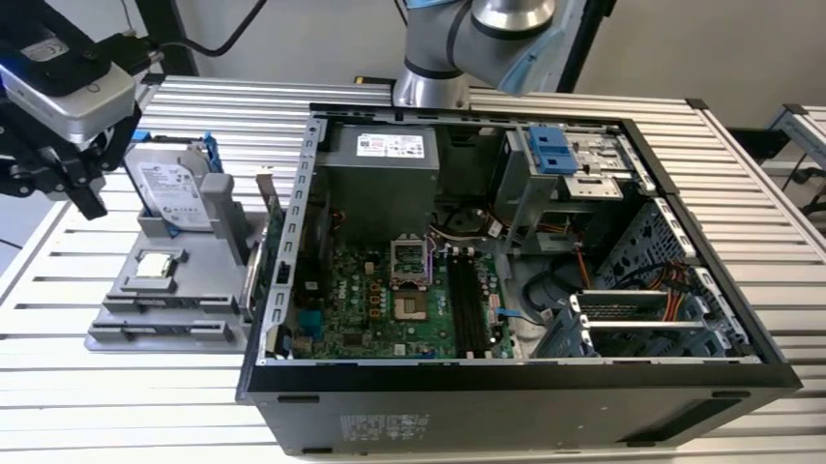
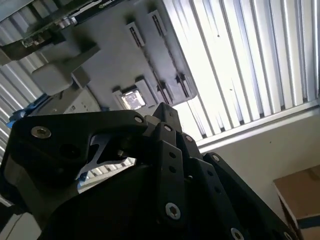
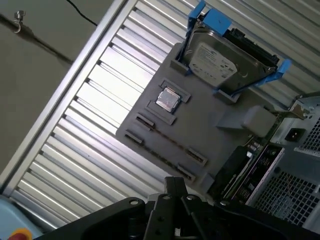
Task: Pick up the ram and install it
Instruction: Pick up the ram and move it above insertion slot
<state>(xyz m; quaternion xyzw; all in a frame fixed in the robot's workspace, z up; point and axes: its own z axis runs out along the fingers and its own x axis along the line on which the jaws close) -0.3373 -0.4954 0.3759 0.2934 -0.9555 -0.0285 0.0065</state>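
Exterior view shows us the ram (image 1: 273,242), thin dark sticks on edge in the holders at the front of the gray tray (image 1: 155,338). The tray holds a hard drive (image 1: 168,188) and a chip (image 1: 155,263). The gripper (image 1: 62,188) is closed.

holder (image 3: 200,125) grey | drive (image 3: 215,60) silver (frame (image 3: 282,67) blue) | gripper (image 1: 58,184) black | motherboard (image 1: 374,300) green
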